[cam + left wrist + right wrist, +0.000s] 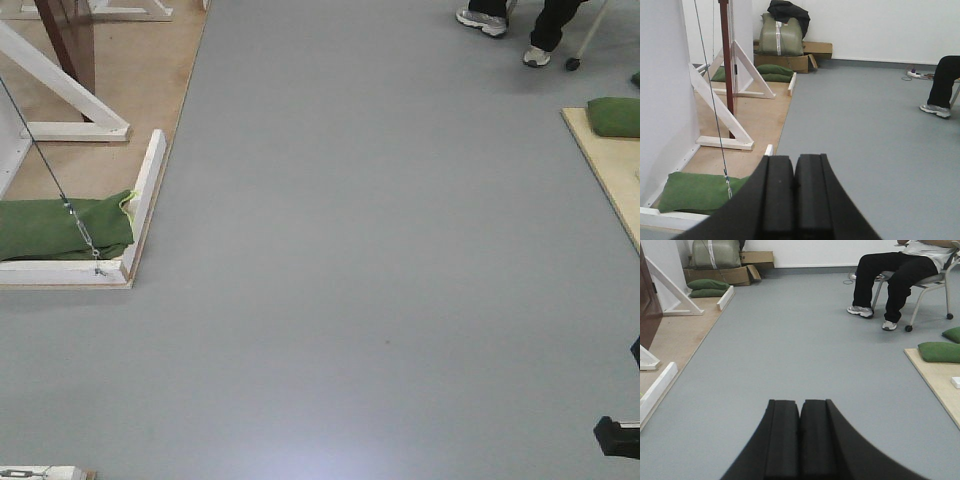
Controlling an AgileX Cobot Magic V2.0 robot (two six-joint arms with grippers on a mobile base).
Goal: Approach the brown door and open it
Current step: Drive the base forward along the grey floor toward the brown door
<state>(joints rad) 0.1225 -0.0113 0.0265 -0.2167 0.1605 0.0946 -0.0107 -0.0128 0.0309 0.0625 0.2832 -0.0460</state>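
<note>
Nearest, the left gripper (794, 197) and right gripper (800, 440) are pressed shut, empty. At eleven o'clock the brown door (726, 55) stands upright, long axis vertical, thin edge toward the left wrist camera.

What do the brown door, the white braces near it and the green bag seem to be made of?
The tall reddish-brown door: probably lacquered wood, going by its dark, slightly shiny surface. The white angled braces: likely painted timber, as they are straight square-cut beams with a matte coat. The flat green bag: woven cloth, soft and creased; its filling cannot be seen.
</note>
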